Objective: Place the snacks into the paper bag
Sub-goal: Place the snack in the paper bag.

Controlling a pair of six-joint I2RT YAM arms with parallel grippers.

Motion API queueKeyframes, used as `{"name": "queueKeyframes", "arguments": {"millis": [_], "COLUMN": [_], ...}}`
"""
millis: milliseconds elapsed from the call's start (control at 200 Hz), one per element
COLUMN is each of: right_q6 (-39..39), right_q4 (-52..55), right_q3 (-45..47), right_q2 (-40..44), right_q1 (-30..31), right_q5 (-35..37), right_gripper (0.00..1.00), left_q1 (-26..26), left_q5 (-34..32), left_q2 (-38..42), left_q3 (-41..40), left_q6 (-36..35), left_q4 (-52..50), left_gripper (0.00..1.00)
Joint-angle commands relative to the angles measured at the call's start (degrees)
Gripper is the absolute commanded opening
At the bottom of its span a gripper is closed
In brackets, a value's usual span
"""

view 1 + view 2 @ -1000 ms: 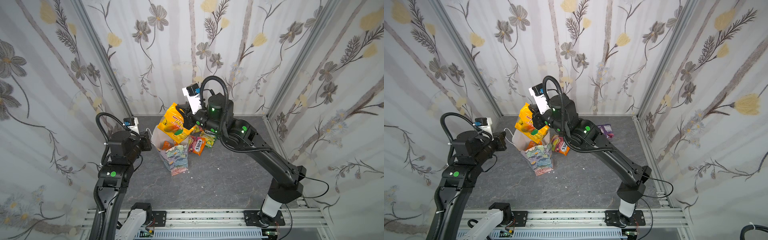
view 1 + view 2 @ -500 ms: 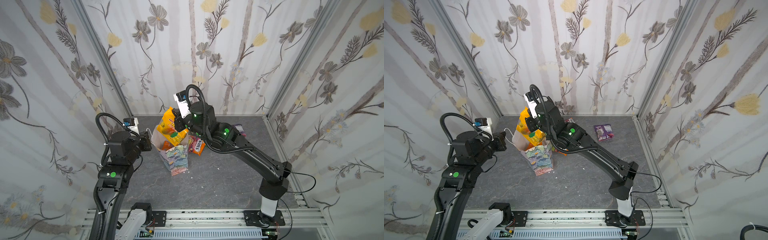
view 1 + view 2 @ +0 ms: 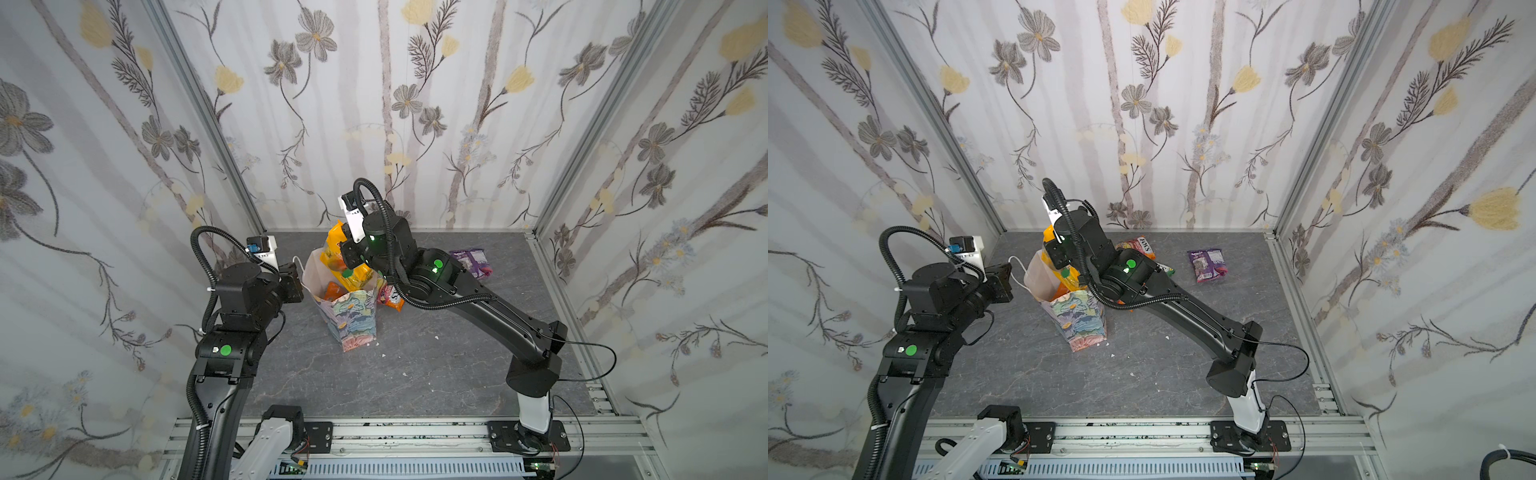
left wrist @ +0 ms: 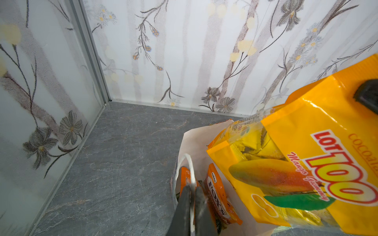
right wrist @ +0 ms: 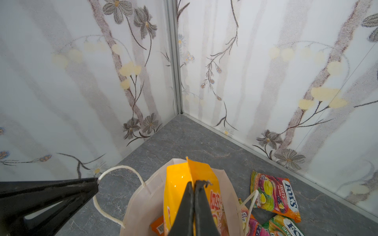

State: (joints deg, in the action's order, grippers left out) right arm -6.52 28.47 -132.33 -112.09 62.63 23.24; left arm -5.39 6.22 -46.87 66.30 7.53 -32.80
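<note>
The grey stone-pattern counter (image 3: 415, 374) carries everything. A little left of its middle stands the paper bag (image 3: 353, 320), upright, with its mouth open and the white lining showing.

The yellow mango gummy packet (image 4: 296, 163) is the biggest of the snacks. It is tilted, its lower part is inside the mouth of the bag and its upper part rises above the rim. The right claw (image 5: 194, 183) is pressed together on the top edge of this packet and holds it there.

Deeper in the bag an orange FOX'S packet (image 4: 216, 192) stands on its edge near the lining. On the counter to the far right of the bag lie a pink-yellow FOX'S fruits packet (image 5: 274, 194) and, near it, a green FOX'S packet (image 5: 286, 224). An orange-red packet (image 3: 390, 297) lies just beside the right wall of the bag. The purple packet (image 3: 1208, 264) lies alone further right, near the far wall and well apart from the bag.

The left claw (image 4: 192, 189) is at the left side of the bag. Its jaws are closed on the white cord handle (image 5: 122, 168), and the loop is drawn out to the left, away from the bag.
</note>
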Motion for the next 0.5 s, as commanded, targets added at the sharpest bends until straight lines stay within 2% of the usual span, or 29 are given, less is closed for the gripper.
{"name": "queueKeyframes", "arguments": {"millis": [0,350,495], "right_q6": [-1.2,-2.3,-1.9], "right_q4": [-1.2,6.1,6.3], "right_q3": [-0.9,-6.0,-6.7], "right_q2": [0.3,-4.8,-6.6], "right_q1": [0.5,2.6,2.9], "right_q5": [2.7,17.6,21.2], "right_gripper": [0.00,0.00,0.00], "left_q1": [-0.1,-0.2,-0.2], "left_q5": [0.2,0.7,1.0], "left_q2": [0.1,-0.5,-0.6], "left_q3": [-0.1,0.0,0.0], "left_q6": [-0.1,0.0,0.0], "left_q4": [1.6,1.6,1.6], "left_gripper": [0.07,0.07,0.07]}}
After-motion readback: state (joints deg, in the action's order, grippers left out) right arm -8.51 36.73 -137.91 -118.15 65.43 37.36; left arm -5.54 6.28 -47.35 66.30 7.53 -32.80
